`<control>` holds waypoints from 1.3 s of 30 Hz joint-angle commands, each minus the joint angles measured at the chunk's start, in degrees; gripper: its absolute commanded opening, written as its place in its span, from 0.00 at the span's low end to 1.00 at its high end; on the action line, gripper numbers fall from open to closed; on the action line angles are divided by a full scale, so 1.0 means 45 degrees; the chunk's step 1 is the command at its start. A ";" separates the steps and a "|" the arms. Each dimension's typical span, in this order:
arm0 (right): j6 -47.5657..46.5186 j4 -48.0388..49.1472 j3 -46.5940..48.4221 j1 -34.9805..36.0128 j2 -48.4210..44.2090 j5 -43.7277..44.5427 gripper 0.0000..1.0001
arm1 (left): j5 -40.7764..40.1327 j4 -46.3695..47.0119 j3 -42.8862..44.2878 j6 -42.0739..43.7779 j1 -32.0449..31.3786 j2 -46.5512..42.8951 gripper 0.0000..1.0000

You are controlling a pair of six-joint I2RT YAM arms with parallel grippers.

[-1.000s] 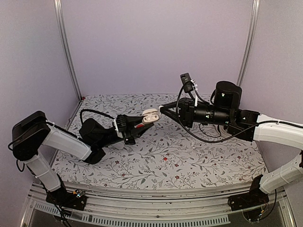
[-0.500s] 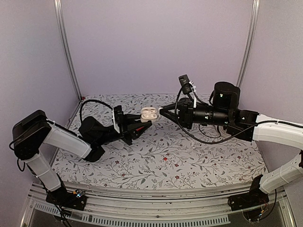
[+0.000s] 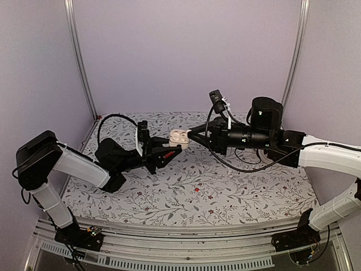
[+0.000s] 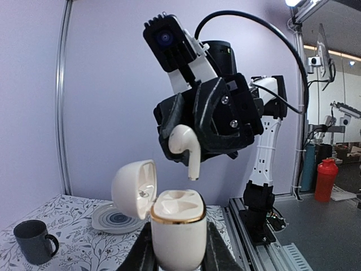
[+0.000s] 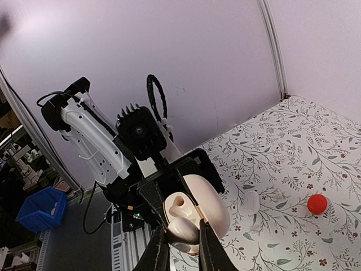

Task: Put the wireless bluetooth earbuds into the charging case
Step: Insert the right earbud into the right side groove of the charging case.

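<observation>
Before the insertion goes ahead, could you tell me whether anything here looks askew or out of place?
Nothing stands out: the left hand holds the charging case upright, lid open, and the right hand holds an earbud stem-down above it.

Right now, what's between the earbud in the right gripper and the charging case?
Nothing. In the left wrist view, only open air separates the earbud from the charging case.

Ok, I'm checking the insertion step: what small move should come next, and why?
Probably ease the right end effector stem-first toward the charging case. It holds the earbud just off the case's open top, stem not yet in a hollow, and the left end effector grips the case with its lid swung open.
</observation>
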 commanded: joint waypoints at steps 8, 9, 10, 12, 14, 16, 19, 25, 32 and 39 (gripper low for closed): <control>-0.0129 0.0217 0.0330 0.0060 0.0248 -0.0580 0.18 | 0.0301 0.3893 0.0360 -0.1204 0.0183 0.0275 0.00; -0.0129 0.0234 0.0304 0.0053 0.0244 -0.0540 0.18 | 0.0332 0.3899 0.0351 -0.1228 0.0192 0.0239 0.00; -0.0129 0.0234 0.0279 0.0059 0.0273 -0.0511 0.18 | 0.0365 0.3928 0.0360 -0.1257 0.0193 0.0215 0.00; -0.0143 0.0268 0.0281 0.0048 0.0314 -0.0479 0.18 | 0.0446 0.3994 0.0362 -0.1326 0.0187 0.0180 0.00; -0.0129 0.0305 0.0254 0.0056 0.0321 -0.0351 0.18 | 0.0540 0.4000 0.0348 -0.1283 0.0164 0.0152 0.00; -0.0096 0.0349 0.0174 0.0048 0.0216 -0.0054 0.18 | 0.0662 0.3991 0.0314 -0.1153 0.0150 0.0099 0.00; -0.0089 0.0342 0.0101 0.0050 0.0088 0.0231 0.18 | 0.0667 0.4000 0.0229 -0.0851 0.0077 -0.0016 0.00; -0.0109 0.0300 0.0053 0.0077 0.0122 0.0375 0.18 | 0.0062 0.4000 0.0161 -0.0306 -0.0117 -0.0187 0.00; -0.0186 0.0201 -0.0021 0.0162 0.0165 0.0661 0.18 | 0.0122 0.3983 0.0318 -0.0238 -0.0145 -0.0203 0.00; -0.0245 0.0220 0.0091 0.0278 0.0299 0.1040 0.18 | -0.0031 0.3896 0.0251 0.0020 -0.0244 -0.0331 0.00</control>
